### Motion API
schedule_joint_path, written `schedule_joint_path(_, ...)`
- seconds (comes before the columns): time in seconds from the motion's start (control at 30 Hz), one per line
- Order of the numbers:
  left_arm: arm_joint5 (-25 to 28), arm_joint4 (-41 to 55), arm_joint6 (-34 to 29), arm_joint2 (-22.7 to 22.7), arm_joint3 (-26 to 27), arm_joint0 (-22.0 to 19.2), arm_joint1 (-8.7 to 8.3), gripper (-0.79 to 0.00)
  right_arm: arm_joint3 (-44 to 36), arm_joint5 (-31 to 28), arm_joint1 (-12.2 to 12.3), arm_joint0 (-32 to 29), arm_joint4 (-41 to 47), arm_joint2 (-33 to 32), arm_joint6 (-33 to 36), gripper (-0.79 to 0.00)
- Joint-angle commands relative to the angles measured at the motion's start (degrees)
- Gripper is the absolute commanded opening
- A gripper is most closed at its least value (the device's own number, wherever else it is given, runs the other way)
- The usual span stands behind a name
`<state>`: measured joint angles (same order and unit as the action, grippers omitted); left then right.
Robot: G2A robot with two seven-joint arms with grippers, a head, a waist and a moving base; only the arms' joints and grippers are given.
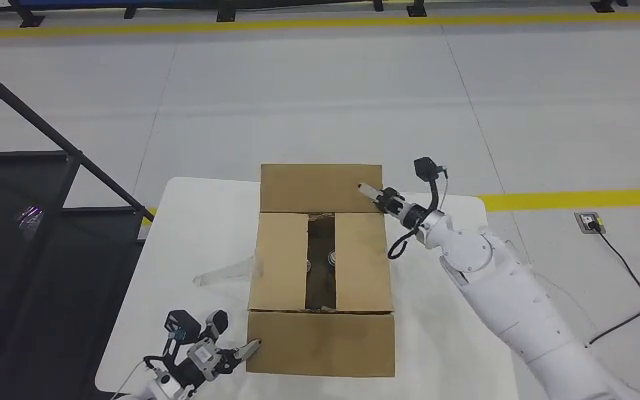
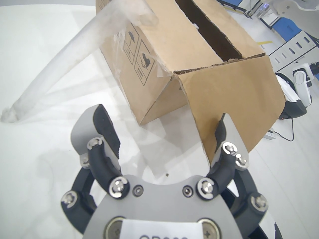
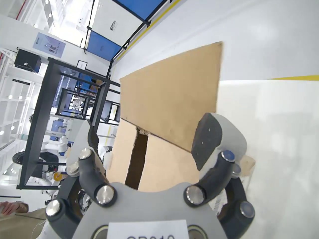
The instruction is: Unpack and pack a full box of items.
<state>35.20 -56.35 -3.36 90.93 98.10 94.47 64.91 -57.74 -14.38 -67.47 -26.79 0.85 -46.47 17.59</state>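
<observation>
Brown corrugated cardboard box (image 1: 320, 270), mid white tabletop (image 1: 190, 300), end flaps (image 1: 320, 187) out, long flaps (image 1: 280, 262) leaving a dark slot, unpacking judged barely begun, repacking all to come; left claw (image 2: 162, 113) and right claw (image 3: 148, 123) both spread wide, empty, beside opposite end flaps.

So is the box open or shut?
Partly open: the cardboard box has both end flaps folded outward, while two long flaps lie across its top with a dark gap between.
</observation>
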Motion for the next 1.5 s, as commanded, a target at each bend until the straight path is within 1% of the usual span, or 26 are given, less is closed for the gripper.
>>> schedule_joint_path(0.0,-0.2,0.1,0.1,0.1,-0.1,0.1,-0.03,0.000,2.3,-1.3,-0.9,1.2,0.6,0.7,-1.1,0.000)
schedule_joint_path(0.13,-0.5,0.4,0.2,0.0,-0.2,0.1,-0.06,0.000,5.7,-3.5,-2.4,2.8,1.7,1.5,-0.7,0.000)
schedule_joint_path(0.23,-0.6,0.3,0.0,-0.4,-0.3,-0.1,-0.08,0.000,7.1,-6.8,-3.1,3.5,1.5,1.7,-0.5,0.000)
schedule_joint_path(0.4,-0.7,0.2,-0.2,-1.0,-0.3,-0.6,-0.11,0.000,10.3,-5.5,-4.2,5.1,3.3,2.1,5.0,0.000)
schedule_joint_path(0.47,-0.6,0.3,0.2,-1.0,-0.2,-0.7,-0.12,0.000,11.7,-6.7,-4.6,5.5,3.8,2.0,5.0,0.000)
schedule_joint_path(0.5,-0.5,0.4,0.6,-1.0,-0.1,-0.6,-0.13,0.000,11.7,-8.5,-4.7,5.7,4.1,1.4,3.5,0.000)
schedule_joint_path(0.53,-0.4,0.5,0.9,-0.8,-0.1,-0.5,-0.15,0.000,11.6,-10.8,-4.6,5.4,2.1,1.3,1.4,0.000)
schedule_joint_path(0.6,-0.1,1.0,1.4,-0.4,0.0,-0.2,-0.21,0.000,9.8,-12.8,-4.3,4.3,-1.9,0.9,-1.8,0.000)
schedule_joint_path(0.63,0.2,1.4,1.6,-0.3,0.0,0.0,-0.23,0.000,8.3,-13.6,-4.1,3.4,-2.6,0.6,-2.1,0.000)
schedule_joint_path(0.7,0.4,1.7,1.6,0.1,0.1,0.1,-0.30,0.000,5.1,-14.3,-3.4,1.7,-4.1,-0.4,-1.1,0.000)
schedule_joint_path(0.77,0.7,2.0,1.6,0.5,0.5,0.3,-0.38,0.000,1.7,-13.3,-2.8,0.2,-5.8,-1.3,0.7,0.000)
schedule_joint_path(1.1,0.7,2.2,1.7,1.0,0.9,0.5,-0.44,0.000,1.7,-13.3,-2.8,0.2,-5.8,-1.3,0.7,0.000)
schedule_joint_path(1.17,0.5,2.4,1.7,0.8,1.0,0.5,-0.42,0.000,1.1,-13.7,-2.7,-1.5,-5.2,-1.5,0.6,0.000)
schedule_joint_path(1.23,0.1,3.6,2.0,0.8,1.3,0.4,-0.37,0.000,-2.1,-17.9,-2.7,-2.6,-5.2,-1.1,3.5,0.000)
schedule_joint_path(1.3,-0.7,5.1,3.0,1.2,1.4,0.4,-0.31,0.000,-4.3,-19.7,-2.7,-2.9,-5.1,-0.6,7.0,0.000)
schedule_joint_path(1.37,-1.0,7.0,4.0,2.1,1.2,0.4,-0.31,0.000,-5.9,-19.1,-3.0,-2.5,-3.8,0.5,12.2,0.000)
schedule_joint_path(1.47,-1.0,10.3,5.0,3.9,0.7,0.5,-0.36,0.000,-6.5,-17.3,-3.8,-1.5,-1.1,2.2,17.6,0.000)
